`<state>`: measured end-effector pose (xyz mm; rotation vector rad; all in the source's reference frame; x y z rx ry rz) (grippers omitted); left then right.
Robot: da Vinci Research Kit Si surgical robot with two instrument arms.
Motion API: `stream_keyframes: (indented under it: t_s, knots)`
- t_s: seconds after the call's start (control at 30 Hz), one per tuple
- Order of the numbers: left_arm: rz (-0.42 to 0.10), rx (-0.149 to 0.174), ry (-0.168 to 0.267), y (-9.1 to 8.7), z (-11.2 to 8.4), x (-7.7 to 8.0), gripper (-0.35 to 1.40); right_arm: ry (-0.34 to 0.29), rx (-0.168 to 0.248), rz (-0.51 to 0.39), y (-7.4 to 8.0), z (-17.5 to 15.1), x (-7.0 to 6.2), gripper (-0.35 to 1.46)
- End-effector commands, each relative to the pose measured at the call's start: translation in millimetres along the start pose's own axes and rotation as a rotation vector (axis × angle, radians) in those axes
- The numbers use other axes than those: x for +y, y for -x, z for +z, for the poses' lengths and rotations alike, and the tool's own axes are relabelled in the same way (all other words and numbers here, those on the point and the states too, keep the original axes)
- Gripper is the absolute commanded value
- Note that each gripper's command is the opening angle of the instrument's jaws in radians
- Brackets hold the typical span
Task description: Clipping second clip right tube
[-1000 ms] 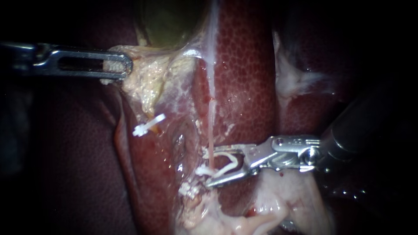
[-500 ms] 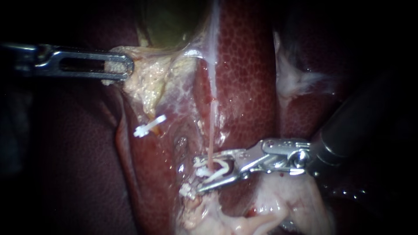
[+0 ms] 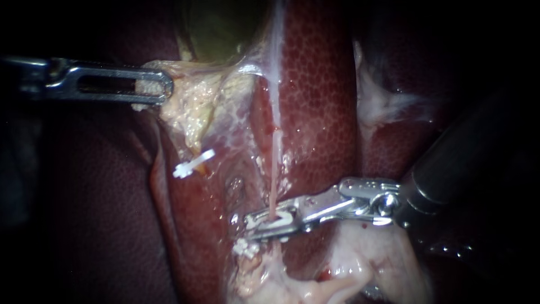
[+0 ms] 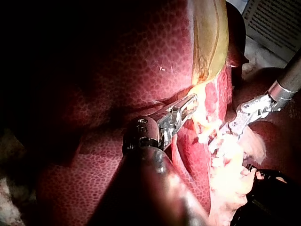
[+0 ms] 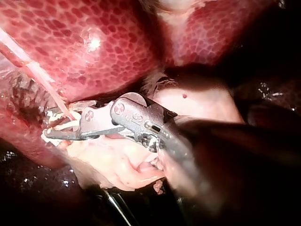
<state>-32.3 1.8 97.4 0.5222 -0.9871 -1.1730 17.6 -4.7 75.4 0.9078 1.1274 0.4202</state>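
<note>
While right instrument (image 3: 254, 220) is clamped on the clip (image 3: 277, 222) round the right tube (image 3: 274, 169), squeeze fully, square across. Left instrument (image 3: 153, 85) is clamped on gallbladder (image 3: 219, 31) edge, tissue taut.

surgical bench — liver (image 3: 320, 84), right instrument (image 3: 251, 225)

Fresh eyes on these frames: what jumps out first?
First, the right instrument, clamped on a white clip around the thin pink tube, low in the centre of the endoscope view against the mottled red liver. Next, the left instrument gripping pale tissue just under the greenish gallbladder. A separate clip sits below that grip.
</note>
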Motion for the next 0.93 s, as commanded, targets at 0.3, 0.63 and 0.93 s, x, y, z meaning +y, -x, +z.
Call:
stream_keyframes:
  t_s: [0.3, 0.63, 0.93]
  knots:
    - [0.0, 0.0, 0.0, 0.0, 0.0, 0.0, -0.35, -0.005, 0.002, 0.042, 0.0, -0.4, 0.1, -0.35]
    - [0.0, 0.0, 0.0, 0.0, 0.0, 0.0, -0.35, -0.004, -0.004, 0.042, 0.0, -0.6, 0.0, -0.35]
    - [0.0, 0.0, 0.001, -0.1, 0.0, -0.1, -0.35, -0.002, -0.003, 0.047, 0.0, -0.6, 0.1, -0.35]
